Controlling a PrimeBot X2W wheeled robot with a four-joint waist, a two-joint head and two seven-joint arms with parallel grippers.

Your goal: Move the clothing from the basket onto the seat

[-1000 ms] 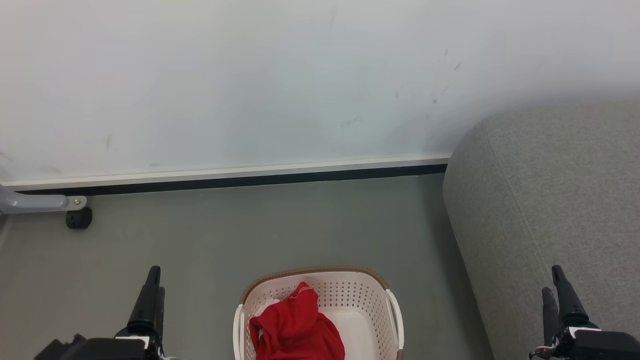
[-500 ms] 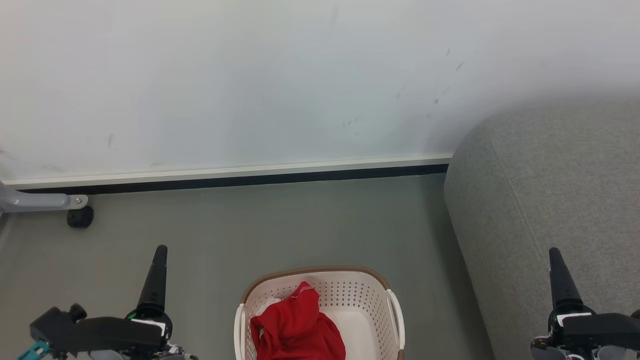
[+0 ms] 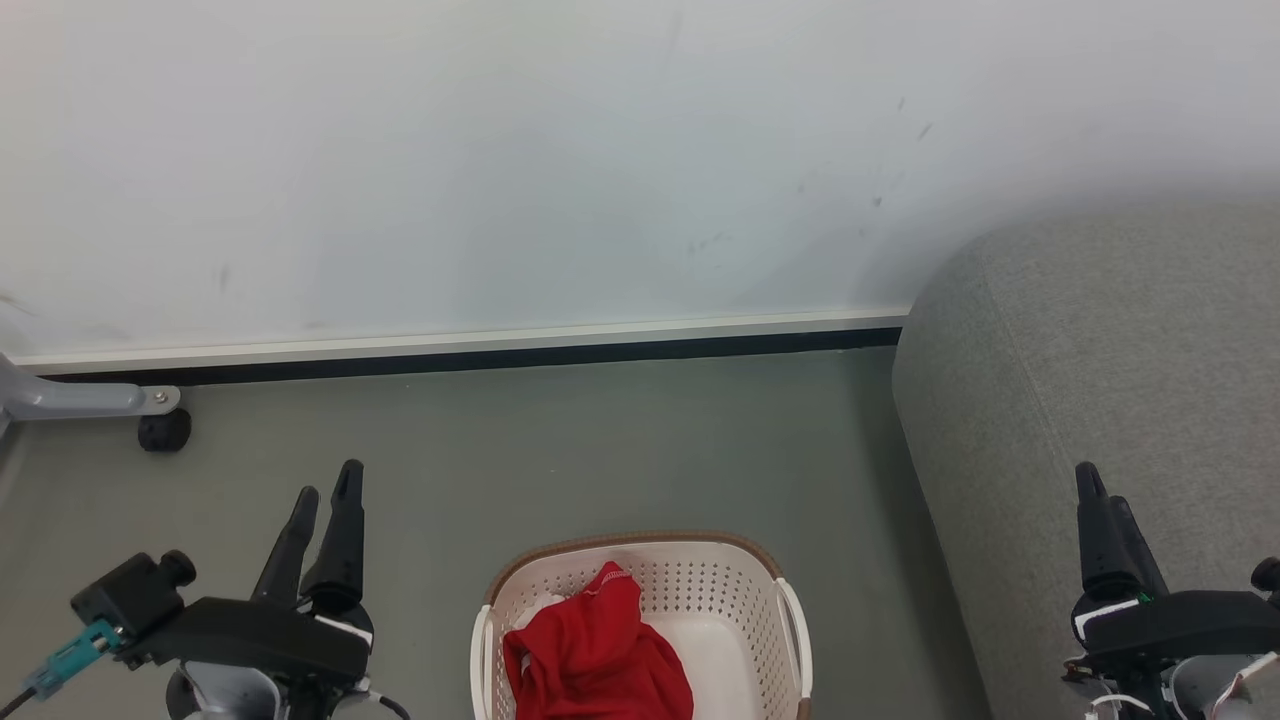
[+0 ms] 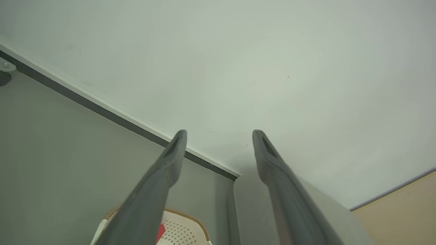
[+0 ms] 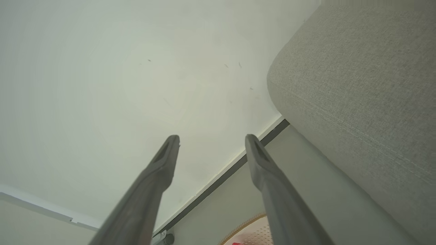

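Both claws stood with fingers spread and nothing between them, the left claw (image 3: pixel 328 480) over bare floor (image 3: pixel 600 450), the right claw (image 3: pixel 1100 485) against the grey flank of the seat (image 3: pixel 1100 330). Between the two and nearer the robot sat the basket (image 3: pixel 720 600), with the clothing (image 3: pixel 595 650), a red heap over a scrap of white, inside it. Nothing lay on what I could see of the seat, so the whole job seemed ahead. Since a second earlier both claws had crept further forward; basket and clothing had not stirred

Red clothing (image 3: pixel 597 658) heaped in cream basket (image 3: pixel 722 598); grey seat (image 3: pixel 1100 360) alongside.
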